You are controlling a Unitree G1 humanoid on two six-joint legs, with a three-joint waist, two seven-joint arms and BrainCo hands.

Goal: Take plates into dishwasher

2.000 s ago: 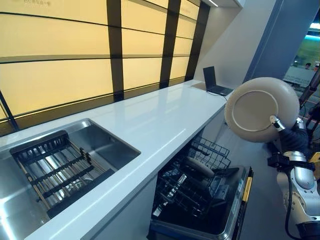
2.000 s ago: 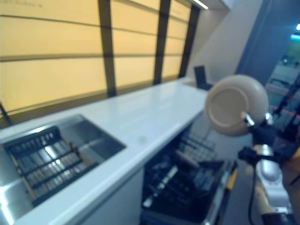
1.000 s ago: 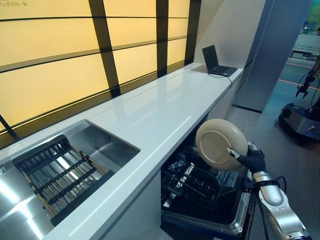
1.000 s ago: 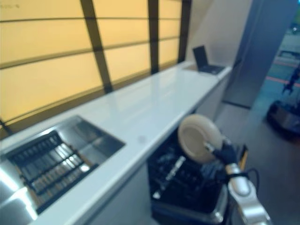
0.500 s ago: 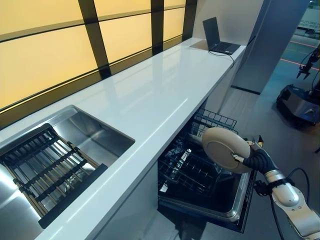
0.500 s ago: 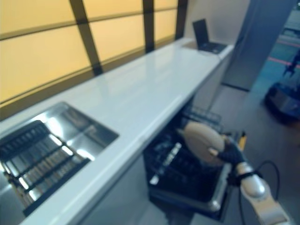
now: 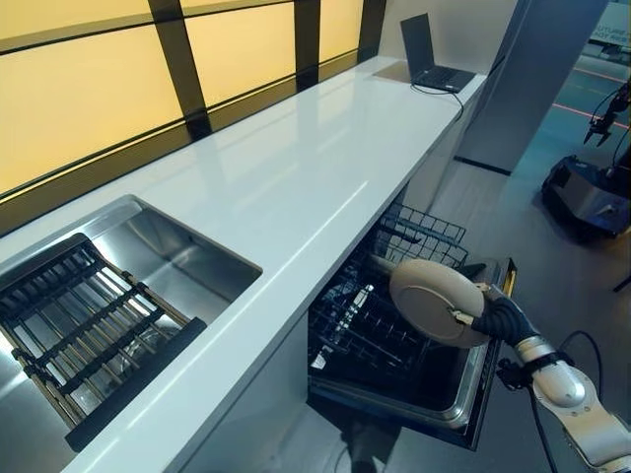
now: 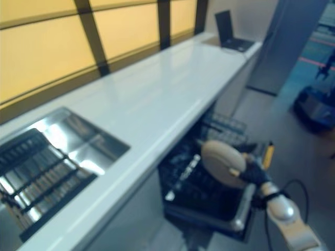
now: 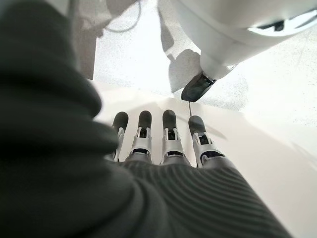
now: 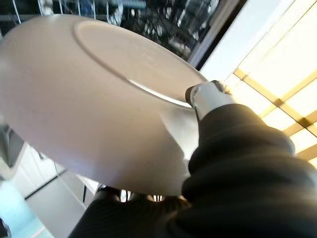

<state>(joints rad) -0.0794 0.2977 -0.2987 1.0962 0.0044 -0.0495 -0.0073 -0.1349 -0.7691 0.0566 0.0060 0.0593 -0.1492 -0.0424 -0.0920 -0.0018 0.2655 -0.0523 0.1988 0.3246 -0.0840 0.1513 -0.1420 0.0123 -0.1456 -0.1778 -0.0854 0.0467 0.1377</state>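
My right hand (image 7: 499, 320) is shut on the rim of a cream plate (image 7: 434, 300), nearly on edge, underside facing me, held over the open dishwasher's lower rack (image 7: 375, 330). In the right wrist view the plate (image 10: 89, 94) fills the picture, with my thumb (image 10: 208, 96) pressed on its underside and the wire rack showing past its edge. My left hand (image 9: 163, 144) shows only in its wrist view, fingers straight and holding nothing, above a pale floor.
A white counter (image 7: 296, 177) runs over the dishwasher, with a steel sink (image 7: 148, 266) and a black drying rack (image 7: 84, 330) at the left. A laptop (image 7: 429, 54) sits at the counter's far end. The dishwasher door (image 7: 473, 379) hangs open toward the floor.
The right hand has brought the plate down from high at the right to just above the dishwasher rack, turning it more edge-on. The camera has tipped downward as well.
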